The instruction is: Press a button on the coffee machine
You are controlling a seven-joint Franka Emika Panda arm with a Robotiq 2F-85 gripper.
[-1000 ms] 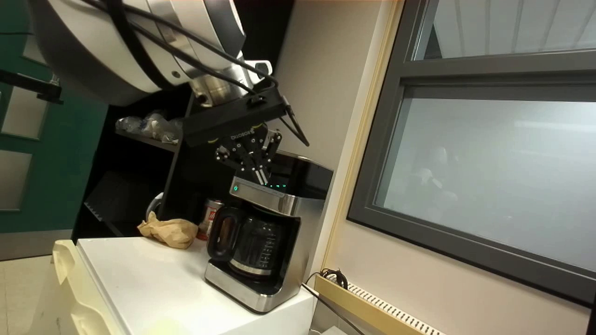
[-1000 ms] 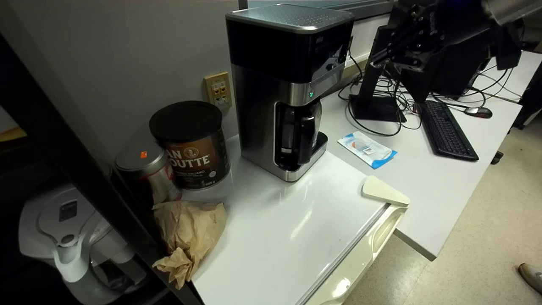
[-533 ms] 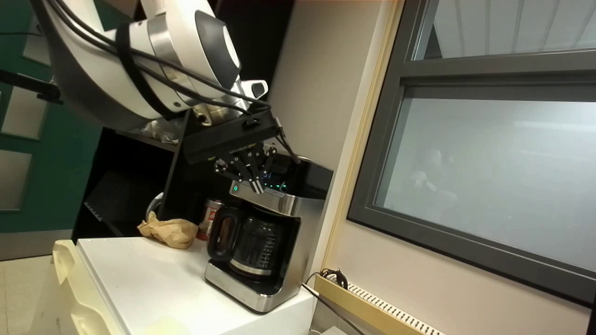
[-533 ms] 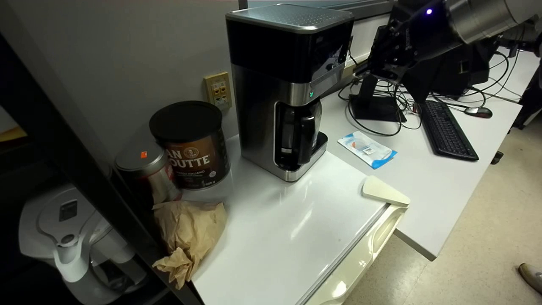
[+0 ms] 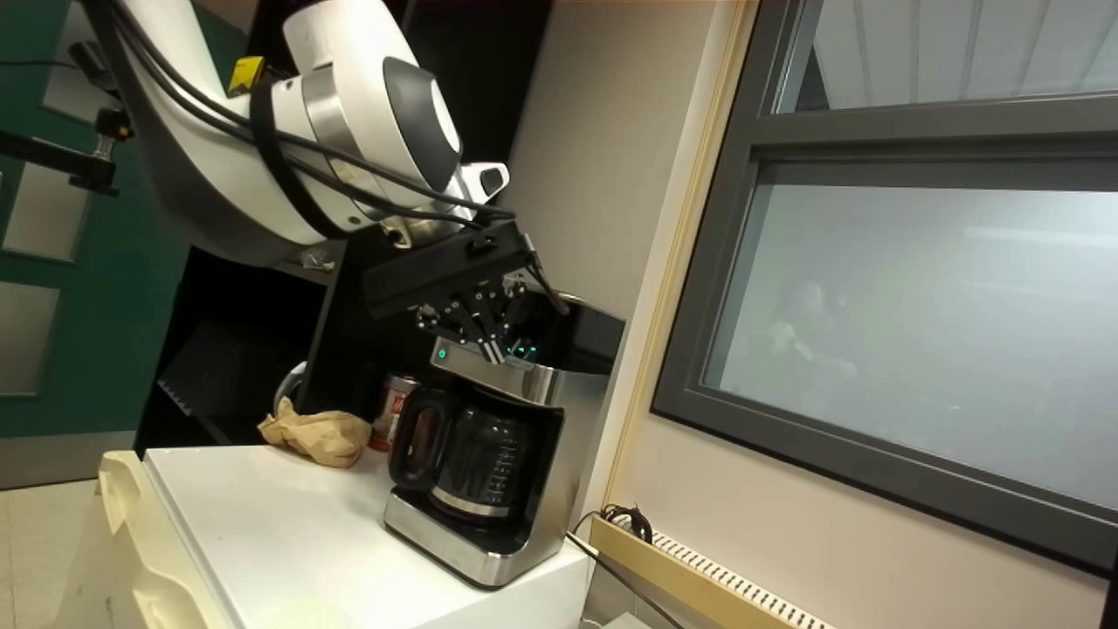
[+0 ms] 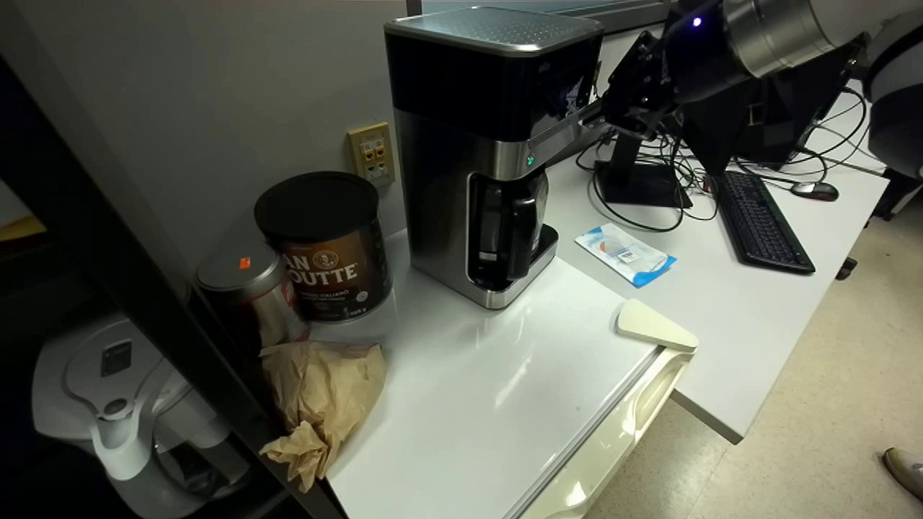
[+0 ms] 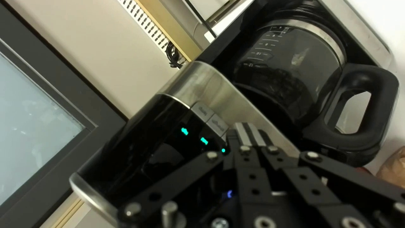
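Observation:
The black-and-silver coffee machine (image 5: 590, 437) stands upright on a white cabinet, with its glass carafe (image 5: 485, 454) inside. It also shows in an exterior view (image 6: 447, 209) and the wrist view (image 7: 202, 79). Its dark panel has lit cyan marks, and a green power light (image 6: 530, 160) glows on the silver strip. In the wrist view, two grey buttons (image 7: 217, 124) sit on the strip below the panel. My gripper (image 7: 249, 134) is shut and empty. Its fingertips are at the silver strip, beside the buttons, hiding part of the button row. I cannot tell whether they touch.
A crumpled paper bag (image 6: 324, 404), a brown coffee tin (image 6: 332, 267) and a silver can (image 6: 252, 288) stand beside the machine. A monitor stand with cables, a keyboard (image 6: 764, 220) and a white-blue packet (image 6: 626, 254) are on the adjoining desk. A wall and window are behind.
My gripper has come down and closer to the machine's front, from the dark panel to the silver button strip. The fingers stay shut. The machine and carafe have not moved.

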